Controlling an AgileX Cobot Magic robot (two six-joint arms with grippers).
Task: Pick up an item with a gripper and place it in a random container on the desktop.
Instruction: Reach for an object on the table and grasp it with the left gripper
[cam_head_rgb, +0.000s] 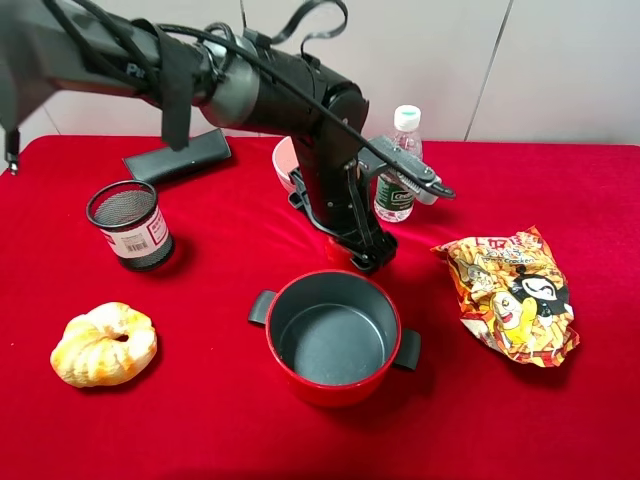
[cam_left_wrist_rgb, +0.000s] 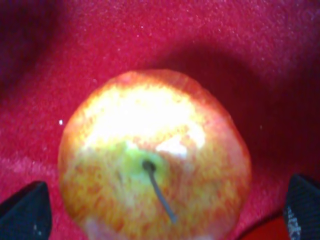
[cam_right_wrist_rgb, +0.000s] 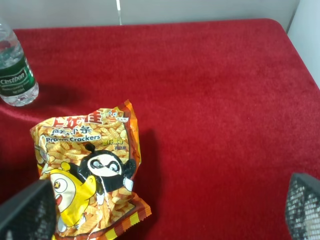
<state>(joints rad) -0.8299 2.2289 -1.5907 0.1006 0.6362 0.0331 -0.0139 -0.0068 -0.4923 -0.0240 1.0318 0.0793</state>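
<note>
Red cloth desktop (cam_head_rgb: 200, 430): all goods are laid on it, well apart from one another, so that each can be approached from above.

Red-and-yellow apple (cam_left_wrist_rgb: 155, 160): set on the cloth with the stem uppermost. From the high camera it is placed just behind the pot and is almost wholly masked by the arm.

Black left gripper (cam_head_rgb: 362, 258): positioned low over the apple. The jaws are spread, and one fingertip (cam_left_wrist_rgb: 25, 212) is shown on each side of the fruit in the wrist view. A strip of cloth is seen between the fruit and each tip, narrower on one side, so nothing is judged to be pinched yet. The fruit is bracketed roughly midway between the tips. This pose is judged to be chosen so that a closing stroke meets it near its widest part.

Red pot (cam_head_rgb: 335, 330), dark grey inside: stood mouth upward with nothing in it, just beside the left gripper. It is judged the nearest container for the drop.

Black right gripper (cam_right_wrist_rgb: 165, 212): held above the cloth, jaws spread, nothing between them. A snack bag (cam_right_wrist_rgb: 90, 165) and a water bottle (cam_right_wrist_rgb: 15, 75) are seen beyond it.

Also listed: mesh cup (cam_head_rgb: 128, 222), bread roll (cam_head_rgb: 103, 345).
</note>
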